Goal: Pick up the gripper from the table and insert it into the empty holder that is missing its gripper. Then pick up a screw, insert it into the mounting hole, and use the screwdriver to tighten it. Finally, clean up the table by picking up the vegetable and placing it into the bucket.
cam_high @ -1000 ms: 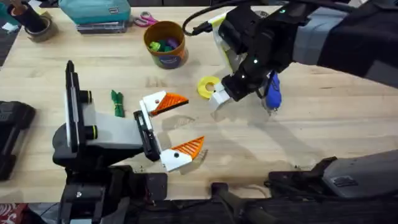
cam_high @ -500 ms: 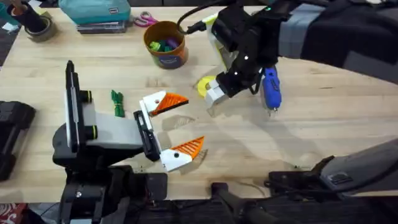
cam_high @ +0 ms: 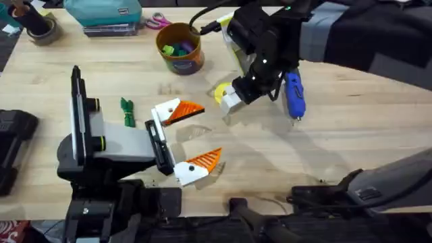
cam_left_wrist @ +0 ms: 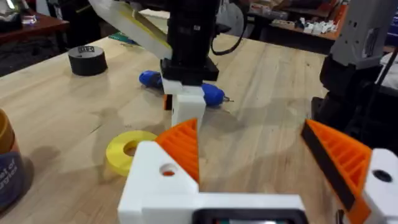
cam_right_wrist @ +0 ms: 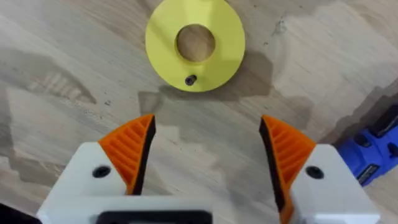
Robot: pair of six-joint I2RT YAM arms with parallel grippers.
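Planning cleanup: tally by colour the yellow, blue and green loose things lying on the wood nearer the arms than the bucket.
Yellow: 1, disc
Blue: 1, screwdriver
Green: 1, vegetable
Total: 3

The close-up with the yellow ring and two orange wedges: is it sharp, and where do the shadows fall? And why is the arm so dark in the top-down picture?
Right wrist view: the yellow disc and wood grain are crisp, and a soft shadow falls beside the disc. Overhead view: the right arm rises near the camera, looming large and dark, and casts a faint shadow on the table. Left wrist view: the room behind is blurred.
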